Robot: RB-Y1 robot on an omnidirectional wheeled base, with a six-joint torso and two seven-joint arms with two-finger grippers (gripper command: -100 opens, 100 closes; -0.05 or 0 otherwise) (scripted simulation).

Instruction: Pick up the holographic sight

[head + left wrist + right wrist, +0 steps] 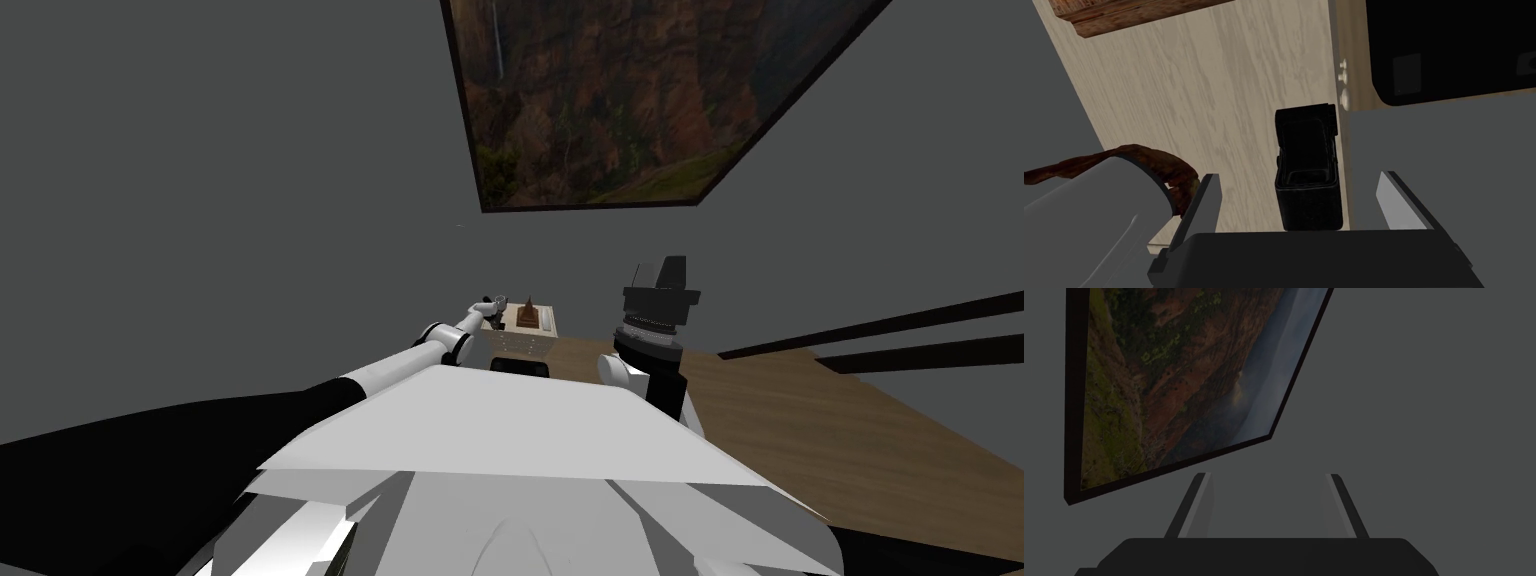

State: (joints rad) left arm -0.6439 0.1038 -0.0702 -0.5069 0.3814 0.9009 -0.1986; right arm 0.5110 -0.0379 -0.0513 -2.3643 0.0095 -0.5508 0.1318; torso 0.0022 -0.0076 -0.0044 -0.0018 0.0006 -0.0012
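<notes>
Black sight (1308, 170) noted standing at the very edge of the pale wooden cabinet top (1224, 100), between the spread, empty fingers of the left gripper (1298, 176) and not yet touched. If the fingers are closed unevenly, the sight could be pushed over that edge. The finger next to the grey and brown object (1169, 167) could also be fouled by it. Right gripper (1267, 475) is held raised toward the wall, fingers apart.
</notes>
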